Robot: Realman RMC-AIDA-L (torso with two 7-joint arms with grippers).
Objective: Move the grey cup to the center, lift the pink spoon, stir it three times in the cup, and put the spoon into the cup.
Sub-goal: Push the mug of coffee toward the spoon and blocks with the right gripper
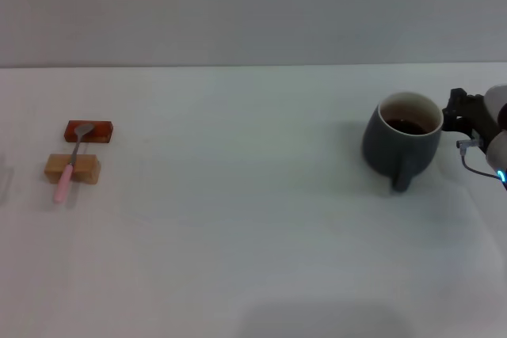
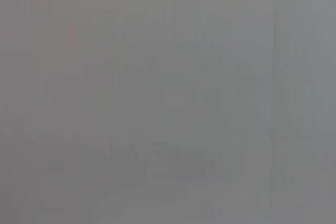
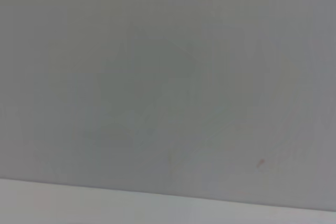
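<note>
The grey cup (image 1: 402, 142) stands upright at the right of the white table (image 1: 253, 219), its handle toward me and dark liquid inside. My right gripper (image 1: 459, 116) is just to the right of the cup's rim, close beside it; only its dark end shows at the frame edge. The pink spoon (image 1: 70, 162) lies at the far left, resting across a tan block (image 1: 72, 169) with its metal bowl on a red-brown block (image 1: 89, 131). My left gripper is out of view. The left wrist view shows only a plain grey surface; the right one also shows a white strip along the bottom.
The two small blocks sit close together at the left. A wall (image 1: 253, 5) rises behind the table's far edge.
</note>
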